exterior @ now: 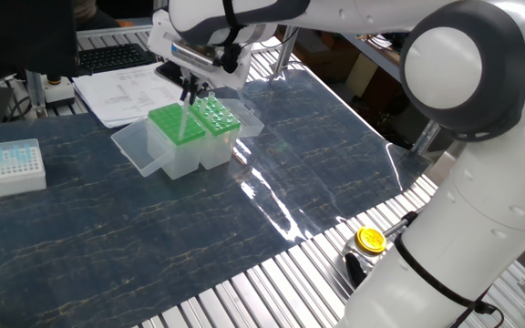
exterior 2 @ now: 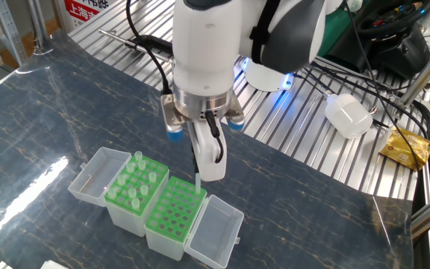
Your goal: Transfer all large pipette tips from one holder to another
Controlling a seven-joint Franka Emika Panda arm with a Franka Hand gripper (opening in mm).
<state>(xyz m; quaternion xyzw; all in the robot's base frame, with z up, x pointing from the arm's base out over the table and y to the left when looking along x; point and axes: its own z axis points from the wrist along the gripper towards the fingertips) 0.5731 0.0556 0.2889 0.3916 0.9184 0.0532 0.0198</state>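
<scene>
Clearly you're early on: the left rack (exterior 2: 129, 190) holds about eight tips (exterior 2: 136, 158), while the right rack (exterior 2: 175, 215) looks empty. Your claw (exterior 2: 198, 176) pinches one tip (exterior 2: 198, 181) above the right rack's far corner hole, not yet seated.

Dark marbled tabletop (exterior: 153, 228), slatted aluminium bench (exterior 2: 290, 142).

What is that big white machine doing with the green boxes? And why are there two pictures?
It is a robot arm. At its end is a gripper, like two fingers, pinching one clear pipette tip above the right green holder. The left green holder has more tips standing in it. Two cameras look at the same dark table from different sides, which gives two pictures. A small white box with bluish tips and some papers also sit there.
</scene>
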